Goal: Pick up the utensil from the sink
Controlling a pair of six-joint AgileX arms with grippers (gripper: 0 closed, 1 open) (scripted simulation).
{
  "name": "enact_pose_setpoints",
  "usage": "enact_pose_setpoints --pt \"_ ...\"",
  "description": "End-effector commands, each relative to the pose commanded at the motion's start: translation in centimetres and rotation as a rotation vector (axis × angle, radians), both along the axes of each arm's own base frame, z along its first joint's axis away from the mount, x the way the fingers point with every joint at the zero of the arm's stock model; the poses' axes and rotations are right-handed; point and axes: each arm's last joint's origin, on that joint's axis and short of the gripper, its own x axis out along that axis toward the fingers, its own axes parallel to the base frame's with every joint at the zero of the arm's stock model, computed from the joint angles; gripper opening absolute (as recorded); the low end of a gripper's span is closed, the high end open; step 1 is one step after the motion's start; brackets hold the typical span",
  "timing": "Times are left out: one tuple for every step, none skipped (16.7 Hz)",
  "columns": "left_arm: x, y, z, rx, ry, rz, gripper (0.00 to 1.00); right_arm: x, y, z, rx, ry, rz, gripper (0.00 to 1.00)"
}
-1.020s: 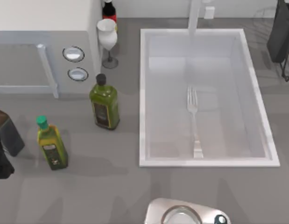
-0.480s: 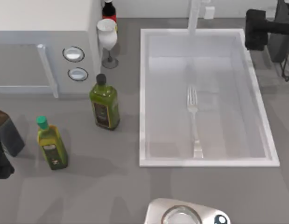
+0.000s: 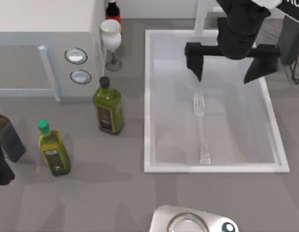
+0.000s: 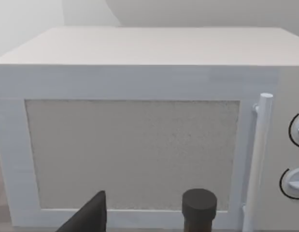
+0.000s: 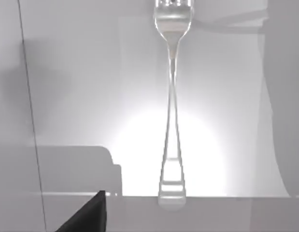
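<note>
Fork point(image 3: 201, 126) lies on the floor of the white sink point(image 3: 148, 101), centre-right of the grey counter, long axis up-down in the frame, tines toward the faucet. Left gripper point(image 3: 2, 159) sits parked at the lower left edge. Right gripper point(image 3: 231, 65) hangs above the tines, fingers spread wide.

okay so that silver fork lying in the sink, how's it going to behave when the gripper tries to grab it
The slim silver metal fork lies flat on the floor of the white rectangular sink, so fingers will likely struggle to get under it. Its shiny surface suggests it may slip. It looks stiff and probably light. The open right gripper hovers above its tines.
</note>
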Motion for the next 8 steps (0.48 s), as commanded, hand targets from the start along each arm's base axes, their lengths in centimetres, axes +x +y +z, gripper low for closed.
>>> enact_pose_setpoints --pt "0.0 0.0 0.0 0.0 0.0 0.0 1.0 0.6 0.7 -1.3 -0.012 0.03 0.004 1.0" --pt "0.0 0.0 0.0 0.0 0.0 0.0 1.0 1.0 1.4 -2.4 -0.022 0.054 0.007 1.0" --pt "0.0 0.0 0.0 0.0 0.0 0.0 1.0 1.3 1.8 -3.2 -0.03 0.072 0.009 1.0" --pt "0.0 0.0 0.0 0.0 0.0 0.0 1.0 1.6 2.2 -3.9 -0.036 0.086 0.011 1.0" --pt "0.0 0.0 0.0 0.0 0.0 0.0 1.0 1.7 2.4 -4.4 -0.04 0.094 0.013 1.0" --pt "0.0 0.0 0.0 0.0 0.0 0.0 1.0 1.8 2.5 -4.6 -0.043 0.098 0.013 1.0" --pt "0.0 0.0 0.0 0.0 0.0 0.0 1.0 1.8 2.5 -4.6 -0.043 0.098 0.013 1.0" --pt "0.0 0.0 0.0 0.0 0.0 0.0 1.0 1.8 2.5 -4.6 -0.043 0.098 0.013 1.0"
